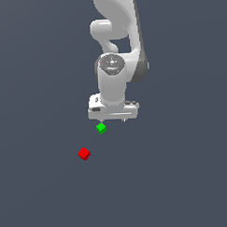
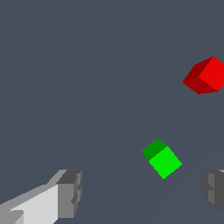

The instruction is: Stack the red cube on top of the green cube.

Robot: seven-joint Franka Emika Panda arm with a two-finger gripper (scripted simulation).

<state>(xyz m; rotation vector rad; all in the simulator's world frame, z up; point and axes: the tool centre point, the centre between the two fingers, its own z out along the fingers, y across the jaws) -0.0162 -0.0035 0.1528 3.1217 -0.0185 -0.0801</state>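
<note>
White rounded arm [image 1: 115,82], grey joint accents, dark grey ridged fingers [image 2: 70,192]

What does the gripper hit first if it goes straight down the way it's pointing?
Probably bare floor. The open gripper points down with nothing between its fingers; the green cube lies just ahead of that gap, the red cube farther off. Depth is unclear, so a finger might graze green.

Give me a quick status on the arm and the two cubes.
Gripper open, empty, above the floor. Red cube on the floor, apart from green cube, not stacked. Nothing between them.
</note>
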